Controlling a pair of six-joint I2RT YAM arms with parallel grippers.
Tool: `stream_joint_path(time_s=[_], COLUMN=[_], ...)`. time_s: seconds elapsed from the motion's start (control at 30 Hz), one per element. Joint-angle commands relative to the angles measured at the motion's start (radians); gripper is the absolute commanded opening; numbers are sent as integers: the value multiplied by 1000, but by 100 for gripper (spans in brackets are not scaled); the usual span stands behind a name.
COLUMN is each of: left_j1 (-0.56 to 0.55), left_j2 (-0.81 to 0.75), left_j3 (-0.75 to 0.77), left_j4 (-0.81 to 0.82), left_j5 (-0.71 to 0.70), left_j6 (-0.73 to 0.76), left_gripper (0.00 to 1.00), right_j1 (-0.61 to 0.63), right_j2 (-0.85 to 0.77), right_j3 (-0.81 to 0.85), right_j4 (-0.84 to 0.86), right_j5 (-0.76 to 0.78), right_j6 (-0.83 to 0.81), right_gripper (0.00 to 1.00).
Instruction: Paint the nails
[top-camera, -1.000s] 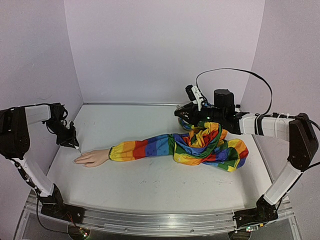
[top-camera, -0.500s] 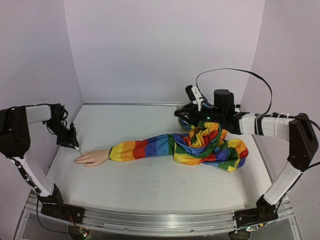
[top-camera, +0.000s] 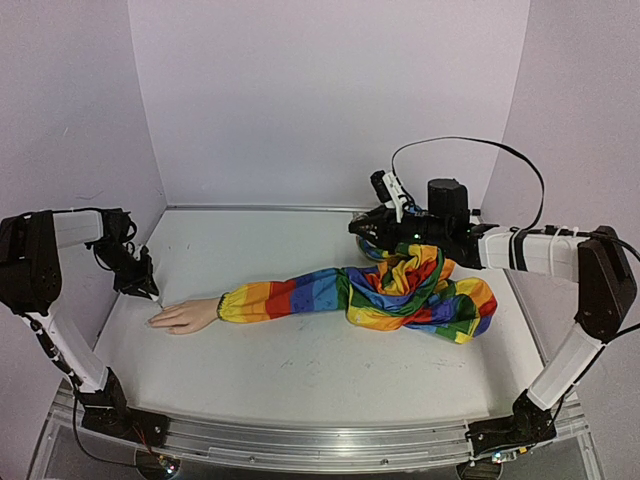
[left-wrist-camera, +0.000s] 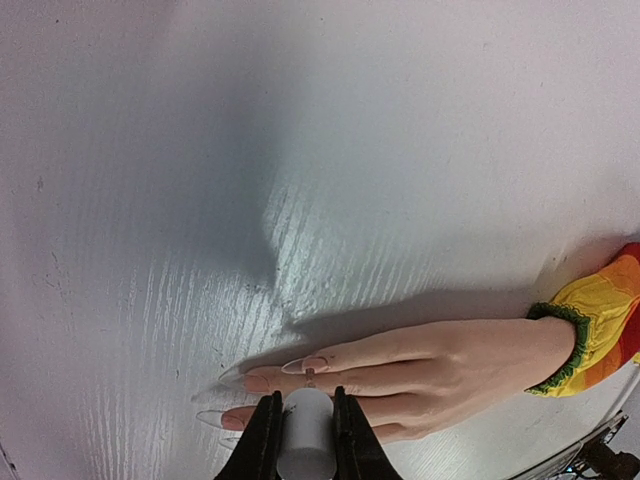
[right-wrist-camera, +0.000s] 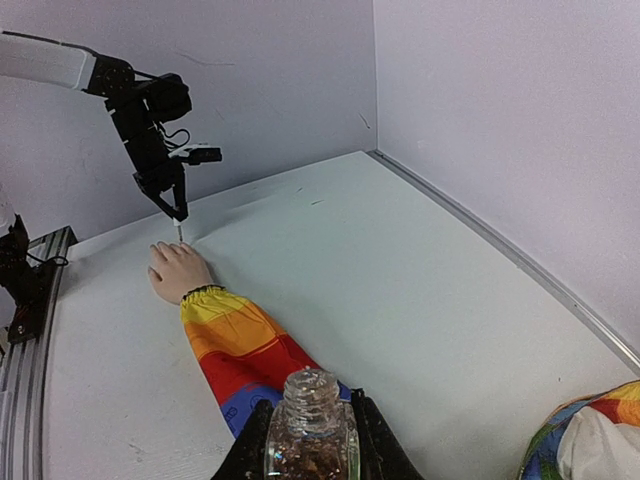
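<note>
The pale mannequin hand (top-camera: 185, 316) lies flat at the table's left, ending the rainbow-striped sleeve (top-camera: 330, 290). In the left wrist view its long nails (left-wrist-camera: 305, 365) point left. My left gripper (left-wrist-camera: 304, 420) is shut on a white brush cap (left-wrist-camera: 304, 440); the thin brush tip (left-wrist-camera: 309, 378) rests at the base of one fingernail. In the top view that gripper (top-camera: 150, 292) hovers just above the fingertips. My right gripper (right-wrist-camera: 310, 440) is shut on a small clear glass bottle (right-wrist-camera: 311, 430), open-topped with glittery polish, held over the bunched sleeve at the back right (top-camera: 372, 228).
The sleeve's bunched end (top-camera: 430, 290) lies under the right arm. Lilac walls close the table on the left, back and right. A metal rail (top-camera: 300, 440) runs along the near edge.
</note>
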Motion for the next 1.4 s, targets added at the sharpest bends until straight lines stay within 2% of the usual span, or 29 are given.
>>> stream_joint_path(time_s=[0.0, 1.37], left_j1=[6, 9], left_j2=[1, 21], left_j3=[-6, 0], left_j4=[28, 24], left_j5=[16, -19], left_j6=[22, 28], left_gripper=[0, 0], right_j1=[-5, -5], right_j2=[-1, 13], right_j3=[48, 60], right_j4=[36, 34], right_j5=[-34, -49], right_j6=[-8, -5], right_gripper=[0, 0])
